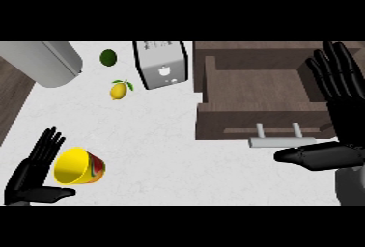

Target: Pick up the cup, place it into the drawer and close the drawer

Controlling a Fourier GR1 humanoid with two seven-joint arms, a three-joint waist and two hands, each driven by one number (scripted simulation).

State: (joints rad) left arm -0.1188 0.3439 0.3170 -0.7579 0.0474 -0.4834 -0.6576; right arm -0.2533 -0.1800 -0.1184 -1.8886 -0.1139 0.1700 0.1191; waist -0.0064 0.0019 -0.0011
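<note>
The cup (78, 167) stands upright on the counter (157, 144), mouth up; the left hand (32, 176) sits just beside it, fingers straight and holding nothing. The right hand (339, 96) is open too, by the open drawer (260, 91). The risk: a sideways nudge could tip the cup over before fingers curl round it.

I'm scanning for anything to read and getting almost nothing. The grey appliance (164, 65), standing up beyond the left hand's fingers (44, 149) and well left of the right hand's fingers (335, 67), carries a small pale emblem on its front and a row of dark marks along its top edge, but I can't make out a single letter. No other text shows.
</note>
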